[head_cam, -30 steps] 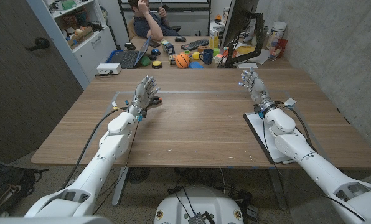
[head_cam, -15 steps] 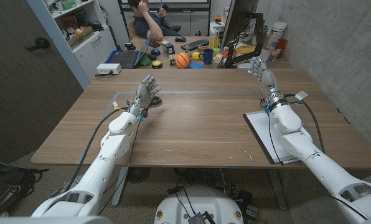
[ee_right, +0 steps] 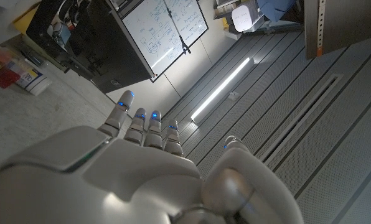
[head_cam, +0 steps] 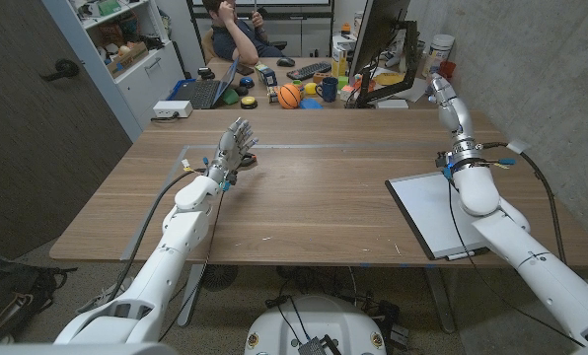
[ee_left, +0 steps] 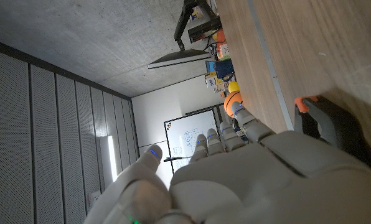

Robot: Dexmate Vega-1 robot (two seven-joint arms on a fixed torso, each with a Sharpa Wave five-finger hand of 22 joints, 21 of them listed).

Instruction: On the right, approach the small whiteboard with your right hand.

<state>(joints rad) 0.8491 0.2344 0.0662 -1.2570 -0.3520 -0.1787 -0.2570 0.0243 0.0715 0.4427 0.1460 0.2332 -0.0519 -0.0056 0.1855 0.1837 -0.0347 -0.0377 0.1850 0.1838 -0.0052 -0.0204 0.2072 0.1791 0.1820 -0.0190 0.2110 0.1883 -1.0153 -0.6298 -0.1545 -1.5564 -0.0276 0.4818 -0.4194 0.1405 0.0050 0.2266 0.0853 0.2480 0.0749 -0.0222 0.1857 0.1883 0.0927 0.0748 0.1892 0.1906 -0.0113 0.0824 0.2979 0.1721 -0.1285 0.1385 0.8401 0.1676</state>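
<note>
Clearly the approach has hardly begun: the right hand [head_cam: 446,97] is raised, fingers tilted slightly up and holding nothing, above the table's far right edge, while the small whiteboard [head_cam: 434,213] lies flat beneath its forearm; next it must turn down and come back toward the board

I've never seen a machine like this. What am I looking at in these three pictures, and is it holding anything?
It is a robot with two white arms ending in human-like hands, standing at a wooden table. The wide picture comes from a camera on its head, looking down. The other two come from cameras on each wrist, looking along the palm of the left hand and the right hand; those views are turned. A small whiteboard lies on the table's right side. Both hands hold nothing, fingers apart. A person sits behind the table.
</note>
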